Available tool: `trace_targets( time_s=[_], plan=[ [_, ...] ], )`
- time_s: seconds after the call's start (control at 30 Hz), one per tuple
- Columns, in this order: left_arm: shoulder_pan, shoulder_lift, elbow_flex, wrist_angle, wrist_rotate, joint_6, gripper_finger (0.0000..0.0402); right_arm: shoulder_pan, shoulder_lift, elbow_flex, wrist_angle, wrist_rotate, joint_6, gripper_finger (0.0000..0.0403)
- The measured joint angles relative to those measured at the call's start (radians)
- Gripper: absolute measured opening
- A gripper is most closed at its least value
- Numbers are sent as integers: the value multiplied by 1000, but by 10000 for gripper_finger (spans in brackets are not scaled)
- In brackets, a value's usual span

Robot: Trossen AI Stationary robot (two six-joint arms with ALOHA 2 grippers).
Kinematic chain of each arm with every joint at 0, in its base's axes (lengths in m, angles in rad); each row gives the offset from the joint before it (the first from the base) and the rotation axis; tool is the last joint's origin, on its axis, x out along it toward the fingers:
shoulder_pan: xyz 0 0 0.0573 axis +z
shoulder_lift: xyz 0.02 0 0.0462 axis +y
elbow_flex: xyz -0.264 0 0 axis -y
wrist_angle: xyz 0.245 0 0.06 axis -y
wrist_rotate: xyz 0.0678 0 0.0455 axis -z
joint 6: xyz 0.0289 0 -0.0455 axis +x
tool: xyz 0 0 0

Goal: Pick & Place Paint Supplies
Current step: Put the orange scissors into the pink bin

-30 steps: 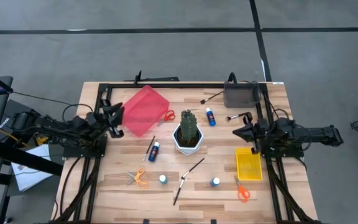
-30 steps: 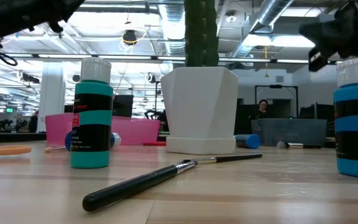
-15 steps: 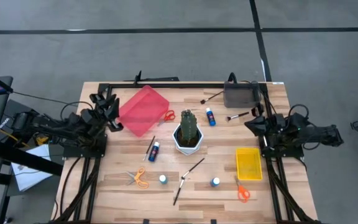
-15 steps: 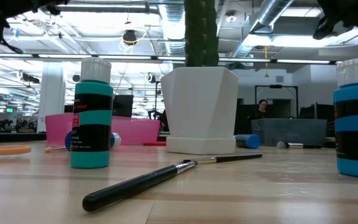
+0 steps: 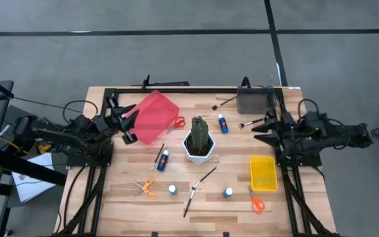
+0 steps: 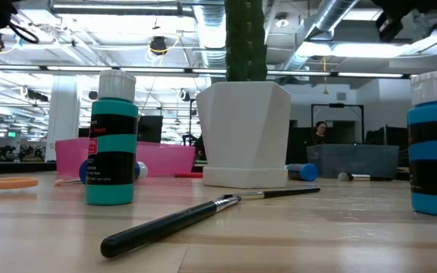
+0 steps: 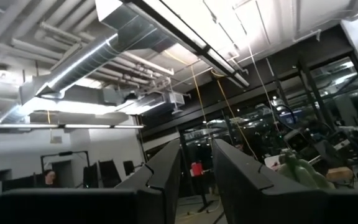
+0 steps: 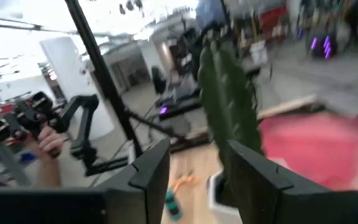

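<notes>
Both arms pulled back toward table edges; left hand (image 5: 129,122) & right hand (image 5: 258,130) spread, holding nothing.

arms: dark, jointed | black cables trailing | pincer fingers: dark, flat

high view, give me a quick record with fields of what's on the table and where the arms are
centre: cactus in white pot
bins: pink tray far left, yellow bin near right, grey box far right
scissors: three, orange-handled
bottles: four, two upright
brushes: five, loose on wood
left gripper: raised at pink tray's edge, empty
right gripper: raised beside grey box, empty
</notes>
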Motion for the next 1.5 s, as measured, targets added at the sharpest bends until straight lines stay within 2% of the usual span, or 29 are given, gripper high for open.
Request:
trace_targets(
  time_s=[0.27, 0.5, 0.6, 0.8, 0.97, 1.1, 1.27, 1.4, 1.5],
  plan=[
    [-67, -1, 0, 0, 0, 28, 89, 131, 277, 76, 4, 1, 197, 135],
    [-147, -1, 0, 0, 0, 104, 89, 270, 494, 160, 144, 24, 404, 121],
    [-176, -1, 0, 0, 1, 148, 89, 309, 582, 236, 145, 26, 484, 120],
    [-200, -1, 0, 23, 0, 227, 89, 381, 765, 431, -83, 43, 696, 120],
    [-200, -1, 0, 48, 0, 230, 89, 470, 923, 583, -277, 54, 929, 120],
    [-198, -1, 0, 63, 0, 231, 89, 555, 1033, 681, -359, 93, 1091, 120],
    [-196, -1, 0, 89, 0, 277, 89, 664, 1135, 769, -379, 173, 1228, 120],
    [-196, 1, 0, 114, 0, 304, 89, 740, 1201, 811, -416, 238, 1349, 120],
    [-196, 0, 0, 141, 1, 310, 89, 783, 1243, 823, -477, 239, 1492, 120]
  ],
)
